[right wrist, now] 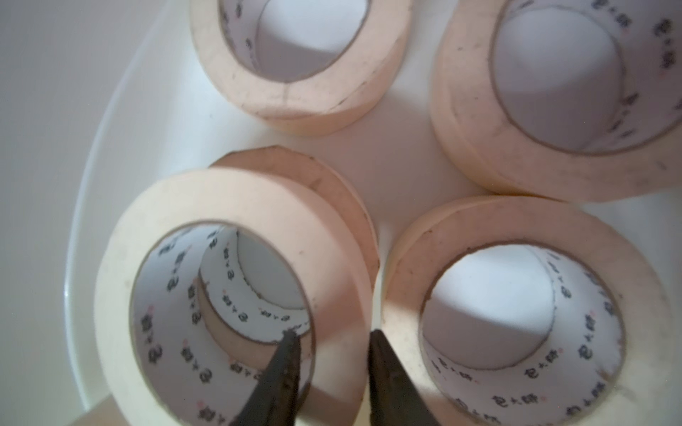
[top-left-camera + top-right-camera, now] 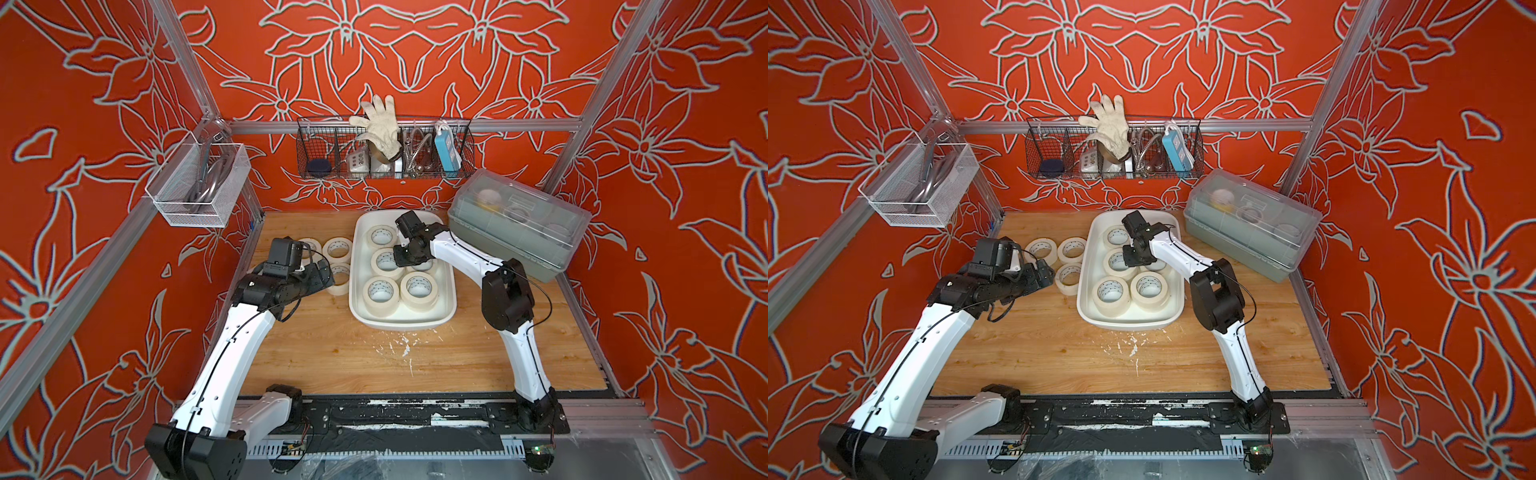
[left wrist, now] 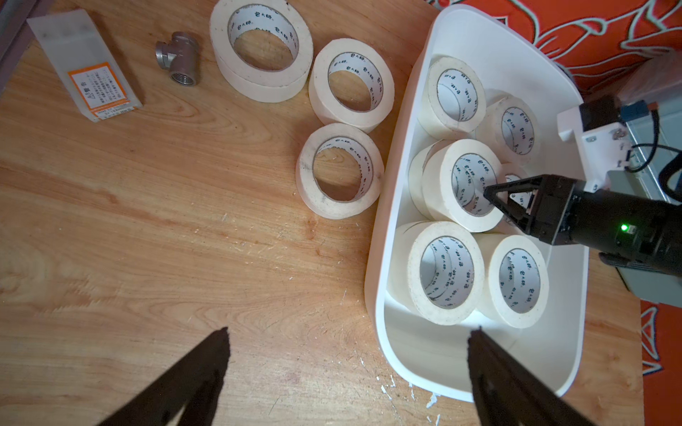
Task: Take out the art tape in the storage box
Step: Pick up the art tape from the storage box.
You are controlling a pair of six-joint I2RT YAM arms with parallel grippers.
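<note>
Lifting slowly and straight up looks best, since the right hand (image 1: 332, 333) is clamped on the side of an art tape roll (image 1: 228, 195) in the storage box (image 2: 401, 323), mid-frame, while the left hand (image 3: 350, 330) hangs spread apart.

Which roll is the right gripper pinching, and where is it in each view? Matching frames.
In a top view: gripped roll, mid-box, at the right gripper.
In a top view: same mid-box roll.
Left wrist: gripped roll, stacked on a lower roll, gripper tip in its core.
Right wrist: the roll whose wall sits between the fingers.
Shared landmark: storage box white wall.
</note>
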